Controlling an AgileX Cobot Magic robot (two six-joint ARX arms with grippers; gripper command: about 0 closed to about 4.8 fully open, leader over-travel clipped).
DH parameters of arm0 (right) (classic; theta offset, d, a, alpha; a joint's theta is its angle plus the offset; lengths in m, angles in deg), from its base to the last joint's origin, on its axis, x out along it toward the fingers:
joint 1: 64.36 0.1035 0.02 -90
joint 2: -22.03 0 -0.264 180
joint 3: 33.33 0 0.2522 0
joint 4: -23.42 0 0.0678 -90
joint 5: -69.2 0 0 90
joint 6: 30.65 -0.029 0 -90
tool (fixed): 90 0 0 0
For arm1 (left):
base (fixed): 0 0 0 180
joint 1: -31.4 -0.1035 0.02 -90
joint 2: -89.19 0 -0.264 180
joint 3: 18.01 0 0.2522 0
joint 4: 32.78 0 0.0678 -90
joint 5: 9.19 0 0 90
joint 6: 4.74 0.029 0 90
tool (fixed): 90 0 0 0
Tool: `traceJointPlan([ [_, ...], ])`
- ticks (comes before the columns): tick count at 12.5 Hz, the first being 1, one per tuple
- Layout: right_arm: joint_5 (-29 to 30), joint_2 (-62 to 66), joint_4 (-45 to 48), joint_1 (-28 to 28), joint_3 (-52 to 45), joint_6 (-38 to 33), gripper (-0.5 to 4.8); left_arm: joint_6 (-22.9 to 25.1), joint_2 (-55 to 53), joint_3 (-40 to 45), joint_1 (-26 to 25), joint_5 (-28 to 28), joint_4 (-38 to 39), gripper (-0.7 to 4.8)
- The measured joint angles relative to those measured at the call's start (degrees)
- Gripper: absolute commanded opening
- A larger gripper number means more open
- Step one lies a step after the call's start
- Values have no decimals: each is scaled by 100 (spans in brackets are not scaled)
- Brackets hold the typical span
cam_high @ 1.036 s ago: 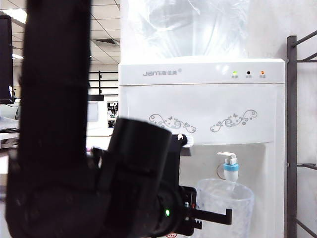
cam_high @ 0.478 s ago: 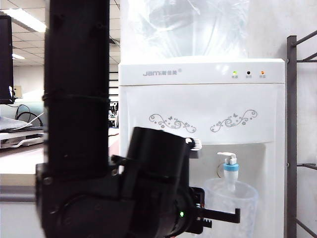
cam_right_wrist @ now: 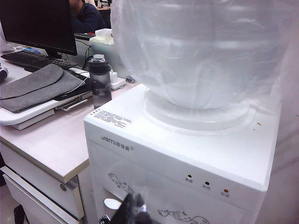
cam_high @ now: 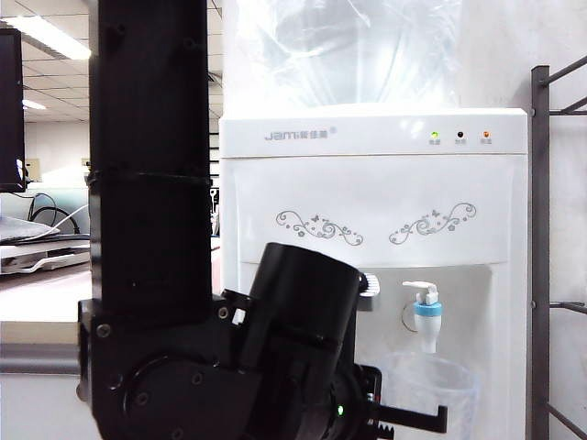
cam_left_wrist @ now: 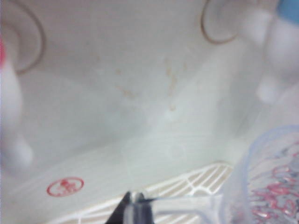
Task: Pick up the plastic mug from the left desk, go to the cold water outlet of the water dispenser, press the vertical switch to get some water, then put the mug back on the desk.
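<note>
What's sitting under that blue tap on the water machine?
A clear plastic mug hangs right below the blue-collared tap, held by the left claw, shut on its handle. Beneath is a white drip grille. The mug's base is cut off from view.

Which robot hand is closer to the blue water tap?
Left. The left gripper holds the plastic mug right below the cold water outlet. The right gripper hangs up high beside the water dispenser, far away.

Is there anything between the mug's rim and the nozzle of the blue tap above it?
Nothing: the exterior view shows only the dispenser's back wall between the plastic mug and the cold water outlet.
</note>
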Motion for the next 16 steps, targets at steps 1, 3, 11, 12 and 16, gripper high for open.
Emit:
traceJointPlan([
  [1, 0, 2, 0, 0, 0, 0, -1, -37, -2, -17, 0, 2, 70, -5],
  [3, 0, 2, 0, 0, 0, 0, -1, -114, -2, -24, 0, 4, 116, -5],
  [11, 0, 0, -92, 0, 0, 0, -1, -291, -173, -540, 98, -181, 247, -1],
  [12, 0, 2, -114, 0, 0, 0, -1, -293, -175, -658, 175, -315, 391, -1],
  [16, 2, -20, -149, 0, 0, 0, -1, -516, -177, -881, 247, -516, 1034, -1],
])
